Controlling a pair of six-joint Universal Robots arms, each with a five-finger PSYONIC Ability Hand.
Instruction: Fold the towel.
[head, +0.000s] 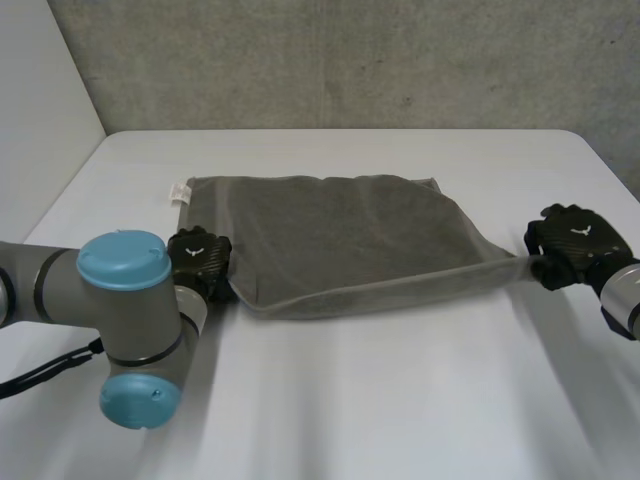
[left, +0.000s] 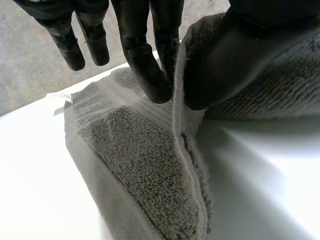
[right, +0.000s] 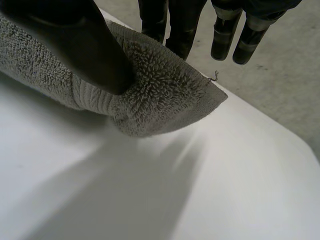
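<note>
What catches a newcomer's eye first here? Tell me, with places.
The grey towel lies spread across the middle of the white table, its near edge stretched between the hands. The left hand pinches it by the near left corner, the right hand by the near right corner, drawn out sideways. A white label sticks out at the far left corner.

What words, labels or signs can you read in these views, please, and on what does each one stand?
No text is readable.
White tag on the towel's far left corner: print too small to read.
Back of the left robot hand: pale V-shaped mark, no letters.
Back of the right robot hand: the same mark, no letters.
</note>
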